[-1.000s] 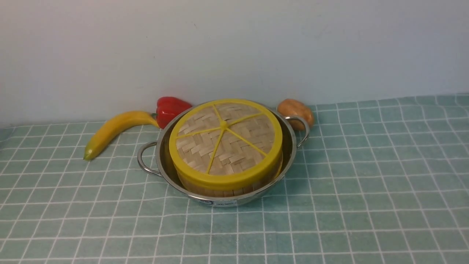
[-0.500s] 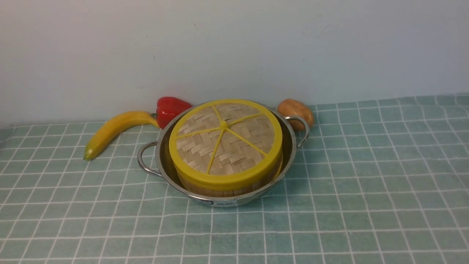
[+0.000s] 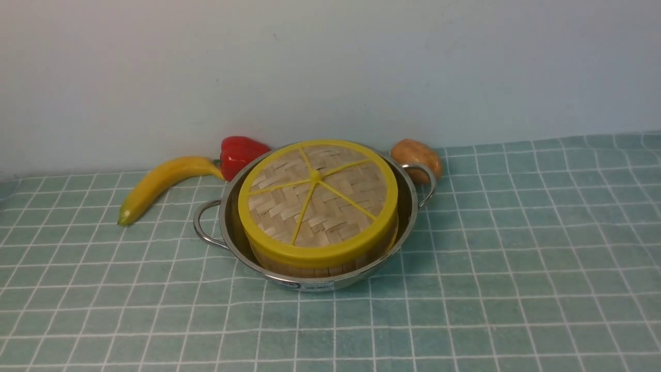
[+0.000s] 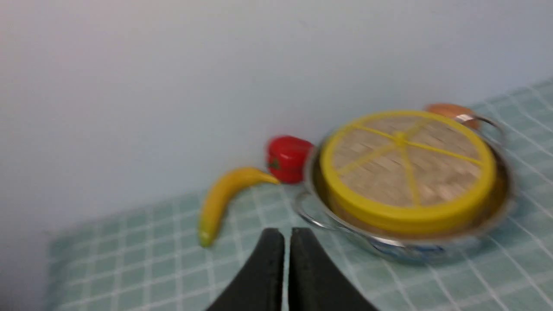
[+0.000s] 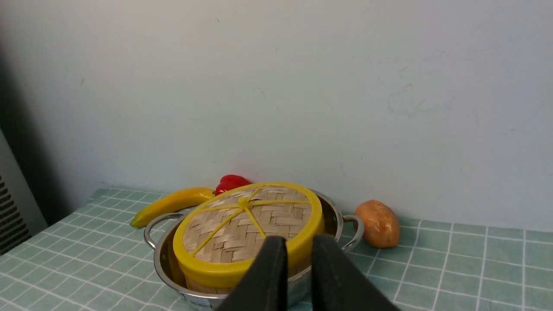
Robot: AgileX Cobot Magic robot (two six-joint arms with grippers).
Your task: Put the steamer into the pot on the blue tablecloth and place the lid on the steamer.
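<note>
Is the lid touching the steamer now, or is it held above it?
Touching. In the front view the lid rests directly on the steamer with no gap, and no pincer is near it.

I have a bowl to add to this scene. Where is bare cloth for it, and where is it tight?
Bare blue tablecloth lies right of the pot and all along the near side in front of it. It is crowded behind the pot by the wall: banana, red pepper and potato.
</note>
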